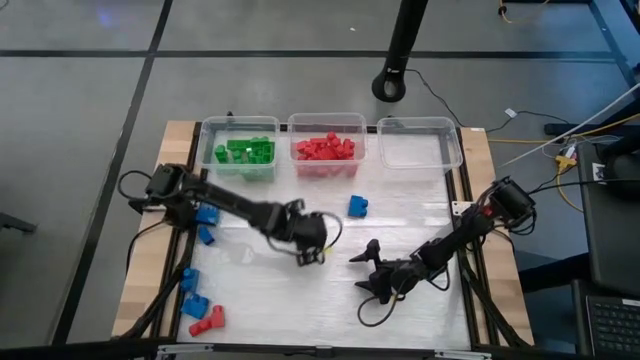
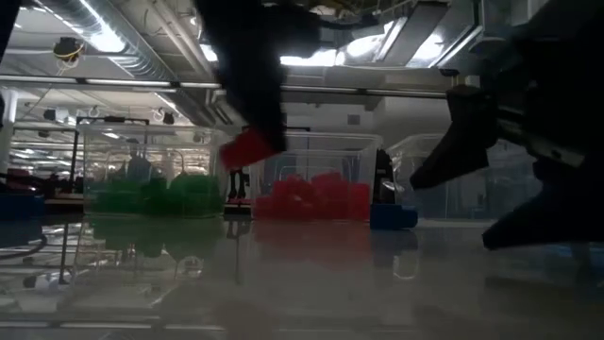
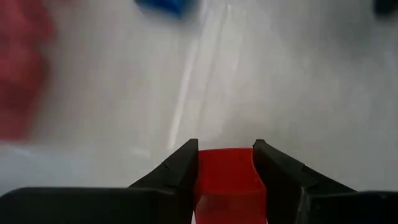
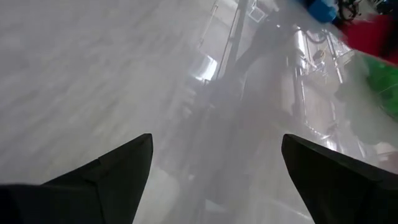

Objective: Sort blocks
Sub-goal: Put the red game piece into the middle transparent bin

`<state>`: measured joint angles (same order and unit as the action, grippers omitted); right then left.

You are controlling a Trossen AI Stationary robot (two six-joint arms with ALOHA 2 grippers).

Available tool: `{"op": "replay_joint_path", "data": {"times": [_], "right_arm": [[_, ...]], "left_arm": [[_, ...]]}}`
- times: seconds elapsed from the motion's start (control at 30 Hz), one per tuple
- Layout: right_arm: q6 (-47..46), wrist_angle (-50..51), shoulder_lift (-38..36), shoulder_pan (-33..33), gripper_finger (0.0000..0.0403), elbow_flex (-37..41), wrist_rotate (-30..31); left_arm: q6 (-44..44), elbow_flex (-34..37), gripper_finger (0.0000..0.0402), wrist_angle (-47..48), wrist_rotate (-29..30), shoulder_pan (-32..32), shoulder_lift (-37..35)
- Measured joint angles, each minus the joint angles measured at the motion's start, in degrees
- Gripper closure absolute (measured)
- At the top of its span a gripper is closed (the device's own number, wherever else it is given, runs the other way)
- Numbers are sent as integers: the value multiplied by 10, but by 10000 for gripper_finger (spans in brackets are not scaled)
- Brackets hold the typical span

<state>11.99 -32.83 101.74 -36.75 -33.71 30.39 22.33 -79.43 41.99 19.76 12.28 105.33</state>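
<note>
The left gripper (image 3: pixel 225 163) has its jaws clamped on a red block (image 3: pixel 227 180), pinching it by two opposite flat sides, and in the low view the block (image 2: pixel 247 147) hangs clear above the surface (image 1: pixel 300 300), near the middle of it. The right gripper (image 1: pixel 372 268) waits a little to the right, low over the surface, jaws wide apart with nothing between them.

The block looks like hard, light, smooth plastic: stiff enough to take a firm pinch, but slick, so I judge a grip on the flat sides, well down the body and not on the studs, holds best, and a corner grip could let it twist out.

Just far of the grippers a single blue block (image 1: pixel 358 206) lies on the surface. More blue blocks (image 1: pixel 207 215) sit by the left arm, and others lie at the near left (image 1: pixel 194 305) beside a red one (image 1: pixel 207 320). Along the far edge stand three clear bins: left with green blocks (image 1: pixel 245 152), middle with red blocks (image 1: pixel 324 149), right bin (image 1: pixel 420 148) showing none. The held block likely belongs in the middle one
</note>
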Motion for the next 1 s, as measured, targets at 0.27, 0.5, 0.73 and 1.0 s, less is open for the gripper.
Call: {"op": "replay_joint_path", "data": {"times": [0.27, 0.5, 0.73, 1.0], "right_arm": [[1, -3, 16, 0, 47, 0, 9], [21, -3, 16, 0, 47, 0, 36], [36, -4, 16, 0, 47, 0, 50], [40, -3, 16, 0, 47, 0, 63]], "left_arm": [[-173, -23, 277, -92, 0, -138, -38], [-244, -24, 277, -216, -14, -255, -76], [-241, -23, 276, -252, -29, -331, -72], [-238, -23, 229, -235, -54, -363, -71]]}}
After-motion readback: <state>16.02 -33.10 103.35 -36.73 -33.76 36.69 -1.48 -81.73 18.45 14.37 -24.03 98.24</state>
